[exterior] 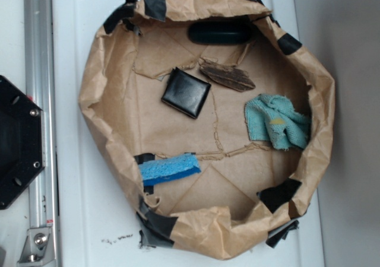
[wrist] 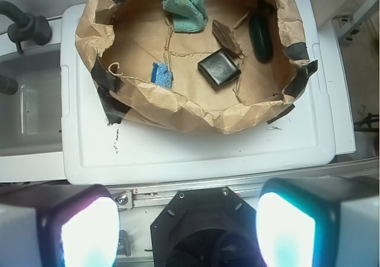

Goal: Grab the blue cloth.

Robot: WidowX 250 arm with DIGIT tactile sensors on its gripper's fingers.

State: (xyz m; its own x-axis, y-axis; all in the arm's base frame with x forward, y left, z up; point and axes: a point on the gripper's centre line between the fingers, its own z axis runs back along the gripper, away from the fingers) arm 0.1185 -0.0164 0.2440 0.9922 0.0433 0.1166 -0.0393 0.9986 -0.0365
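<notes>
The blue cloth (exterior: 278, 121) is a crumpled light teal rag with a yellowish stain. It lies at the right side of the brown paper basin (exterior: 104, 89). In the wrist view the cloth (wrist: 185, 3) shows at the top, in the basin's far part. My gripper (wrist: 187, 231) is open and empty. Its two glowing pads (wrist: 89, 231) sit at the bottom of the wrist view, high above the black arm base (wrist: 202, 219), well short of the basin. The gripper does not show in the exterior view.
Inside the basin lie a black wallet (exterior: 186, 92), a bright blue sponge (exterior: 169, 168), a brown bark piece (exterior: 228, 76) and a dark green oblong case (exterior: 219, 32). The basin stands on a white lid (exterior: 77, 219). A metal rail (exterior: 38, 101) and the black base (exterior: 18, 142) are at left.
</notes>
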